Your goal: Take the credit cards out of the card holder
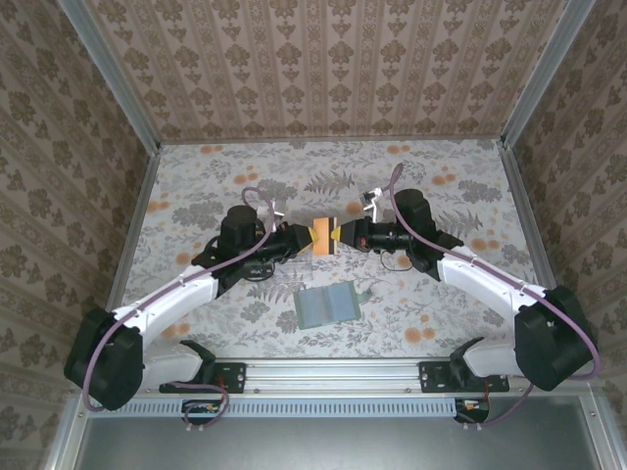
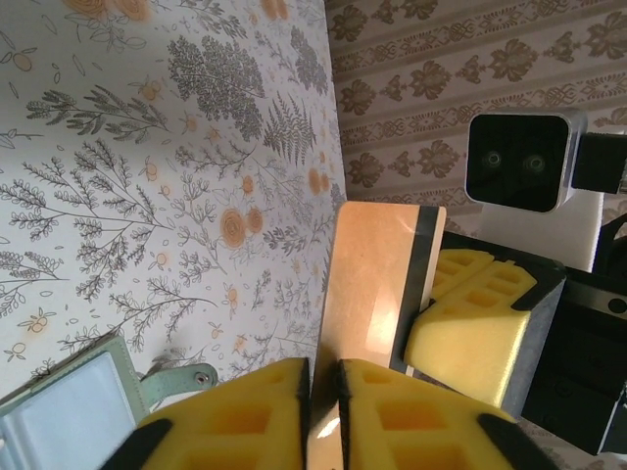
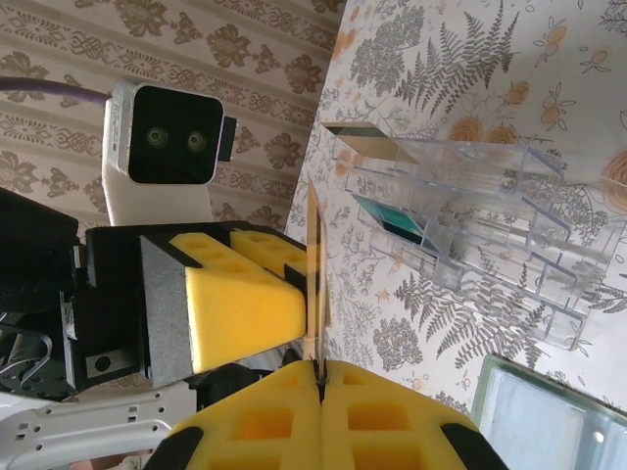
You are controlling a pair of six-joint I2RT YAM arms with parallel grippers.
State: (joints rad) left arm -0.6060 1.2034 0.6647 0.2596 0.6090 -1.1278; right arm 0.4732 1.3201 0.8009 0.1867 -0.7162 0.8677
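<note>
While the left hand and the right hand meet above the middle of the table, only the right is clenched on the orange credit card. The card is held nearly flat between them, lifted off the surface. From the left wrist, that hand's yellow pads are closing on one edge of the card, and the right hand's pad presses the side with the dark stripe. The card holder lies open and flat on the table nearer the arm bases, apart from both hands. A clear plastic compartment tray sits close beside it, on the left arm's side. It holds a teal card slanted in one slot and a pale card in another.
</note>
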